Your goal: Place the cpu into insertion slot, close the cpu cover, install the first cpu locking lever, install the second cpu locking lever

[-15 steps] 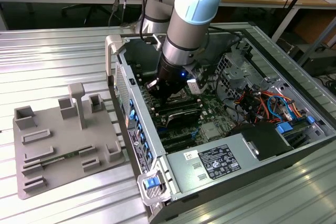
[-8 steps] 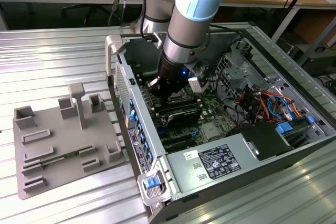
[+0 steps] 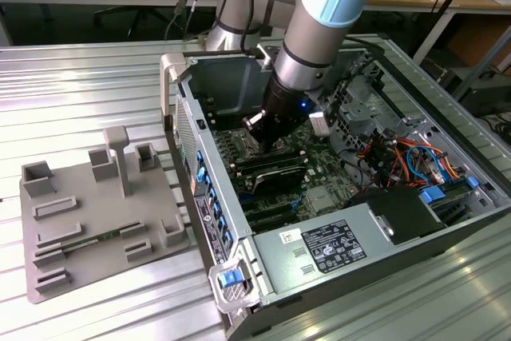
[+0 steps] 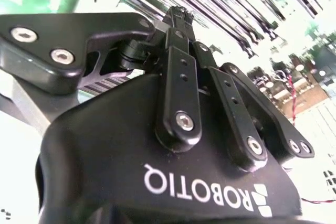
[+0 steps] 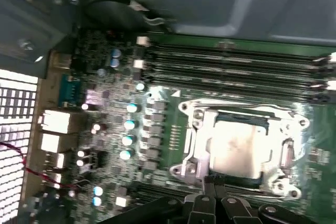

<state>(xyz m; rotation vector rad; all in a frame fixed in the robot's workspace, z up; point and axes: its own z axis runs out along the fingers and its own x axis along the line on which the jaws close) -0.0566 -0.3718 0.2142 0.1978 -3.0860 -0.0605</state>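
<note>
Now the open computer case (image 3: 447, 221), a big grey sheet-metal box lying on its side, sits on a ribbed aluminium table (image 3: 72, 93), and beside it at the exterior view's left lies one flat grey plastic fixture (image 3: 96, 221) with blocky posts and shallow pockets. Down into the case reaches the arm, its black gripper (image 3: 267, 143) low over the green motherboard (image 5: 105, 145), itself thick with small round capacitors. In the first wrist view, four long black memory slots (image 5: 231, 66) run side by side, parallel to one edge of the socket. One cpu (image 5: 236, 148), a flat square with a dull silvery top, lies face up in the insertion slot (image 5: 239, 119), framed by the thin shiny cpu cover (image 5: 195, 145) down around it. Gripper links show in the second wrist view (image 4: 181, 17), fingertips apparently together, just beside the socket's edge.
</note>
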